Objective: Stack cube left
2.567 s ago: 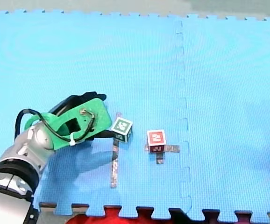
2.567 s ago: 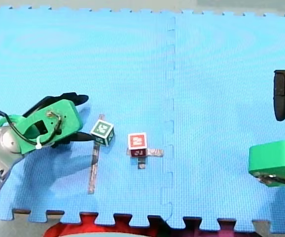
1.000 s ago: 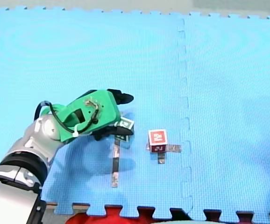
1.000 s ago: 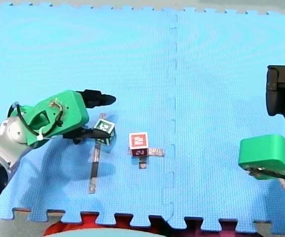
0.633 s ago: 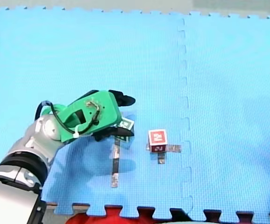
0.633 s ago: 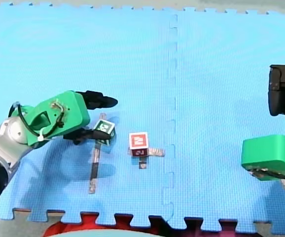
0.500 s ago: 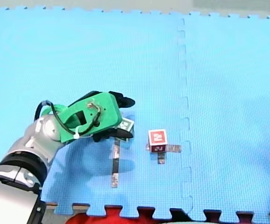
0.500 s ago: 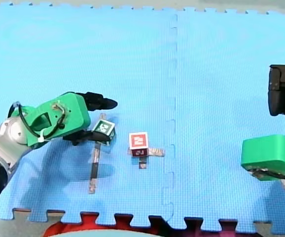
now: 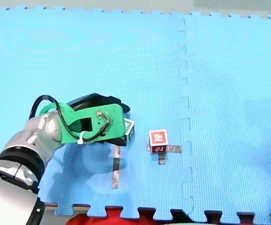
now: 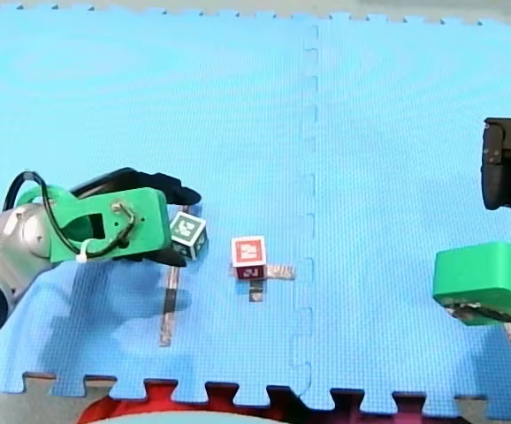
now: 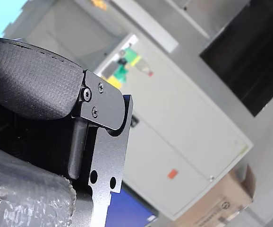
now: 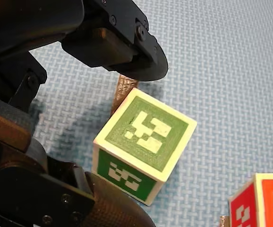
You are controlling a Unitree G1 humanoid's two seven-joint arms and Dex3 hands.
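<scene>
A blue foam mat [image 9: 79, 56] of interlocking tiles spreads before me, its seam [image 9: 184, 84] running away from me. A long tape strip [image 9: 116, 168] and a shorter crossed piece [image 9: 169, 150] stick to it. Elsewhere stand a grey cabinet [image 11: 183, 142] and a cardboard box [image 11: 226, 205].

Both the green cube [image 12: 146, 142] and red cube [image 10: 247, 253] bear white pixel markings.

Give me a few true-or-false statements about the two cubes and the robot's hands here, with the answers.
1. The green cube sits on top of the red cube. False: both stand on the blue mat, side by side and apart.
2. The left hand is at the green cube. True.
3. The red cube stands on a tape mark. True.
4. The right hand is at the red cube. False: it is at the mat's right edge, away from both cubes.
</scene>
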